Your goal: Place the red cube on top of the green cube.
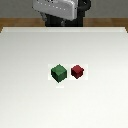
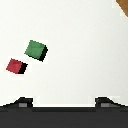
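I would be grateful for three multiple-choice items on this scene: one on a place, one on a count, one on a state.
1. In the exterior view, the red cube lies on which side of the green cube?
A. its left
B. its right
C. on top of it

2. How many cubes are on the table?
A. one
B. two
C. three

3. What does the gripper hold?
A. the red cube
B. the green cube
C. nothing

Key: 1 B, red sits to the exterior view's right of green. 2 B, only one red and one green show. 3 C, both cubes rest on the table away from the fingertips.
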You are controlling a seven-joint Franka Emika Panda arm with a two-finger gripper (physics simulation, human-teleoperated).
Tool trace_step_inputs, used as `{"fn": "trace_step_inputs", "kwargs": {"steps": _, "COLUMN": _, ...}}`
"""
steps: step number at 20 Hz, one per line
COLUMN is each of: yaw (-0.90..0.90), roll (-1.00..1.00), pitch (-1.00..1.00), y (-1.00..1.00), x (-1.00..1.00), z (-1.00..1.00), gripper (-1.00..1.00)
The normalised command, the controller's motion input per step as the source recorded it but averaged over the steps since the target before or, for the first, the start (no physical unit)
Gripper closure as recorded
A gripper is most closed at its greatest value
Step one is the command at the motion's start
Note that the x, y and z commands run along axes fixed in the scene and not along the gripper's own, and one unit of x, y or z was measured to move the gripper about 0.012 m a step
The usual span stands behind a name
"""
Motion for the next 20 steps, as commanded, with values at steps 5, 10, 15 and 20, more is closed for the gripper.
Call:
{"fn": "trace_step_inputs", "kwargs": {"steps": 5, "yaw": -0.15, "roll": 0.00, "pitch": 0.00, "y": 0.20, "x": 0.00, "z": 0.00, "gripper": -1.00}}
{"fn": "trace_step_inputs", "kwargs": {"steps": 10, "yaw": 0.00, "roll": 0.00, "pitch": 0.00, "y": 0.80, "x": 0.00, "z": 0.00, "gripper": -1.00}}
{"fn": "trace_step_inputs", "kwargs": {"steps": 15, "yaw": 0.00, "roll": 0.00, "pitch": 0.00, "y": 0.60, "x": 0.20, "z": 0.00, "gripper": -1.00}}
{"fn": "trace_step_inputs", "kwargs": {"steps": 20, "yaw": 0.00, "roll": 0.00, "pitch": 0.00, "y": 0.00, "x": 0.80, "z": 0.00, "gripper": -1.00}}
